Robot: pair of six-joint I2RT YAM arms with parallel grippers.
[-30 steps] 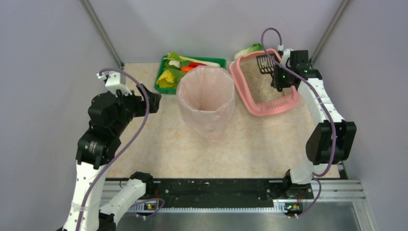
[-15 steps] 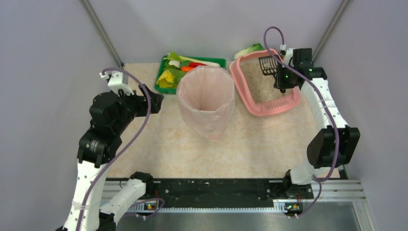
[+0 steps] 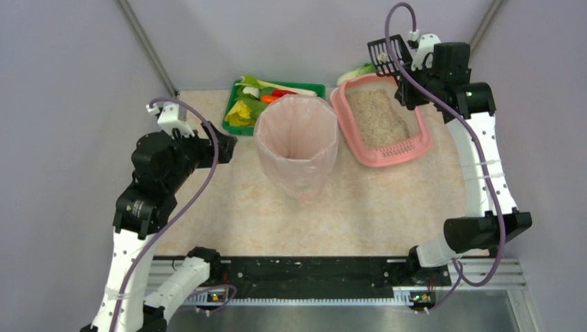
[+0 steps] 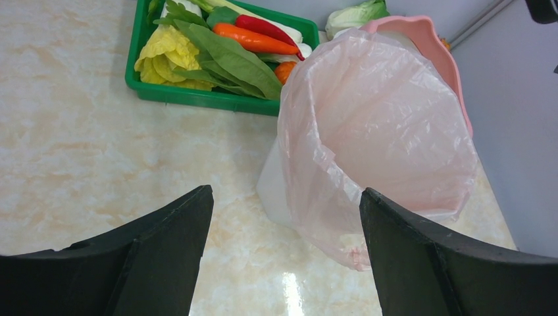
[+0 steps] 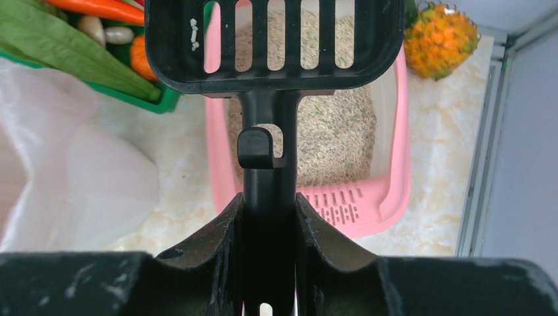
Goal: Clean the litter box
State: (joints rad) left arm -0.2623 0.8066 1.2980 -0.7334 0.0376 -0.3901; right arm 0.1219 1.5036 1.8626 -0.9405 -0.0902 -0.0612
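Carrying the scoop level matters now: the right gripper pinches its handle above the far end of the litter box, which sits at the far right of the table, just beside the lined bin (a few pale bits ride the slots). Left gripper hangs spread, empty. Marbled surface, grey walls close around.

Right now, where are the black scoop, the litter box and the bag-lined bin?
black scoop (image 5: 263,82): right wrist view, solid lower edge of its slotted head.
litter box (image 3: 400,148): top view, slotted grate at its near end.
bag-lined bin (image 4: 316,191): left wrist view, outer wall of the bag.
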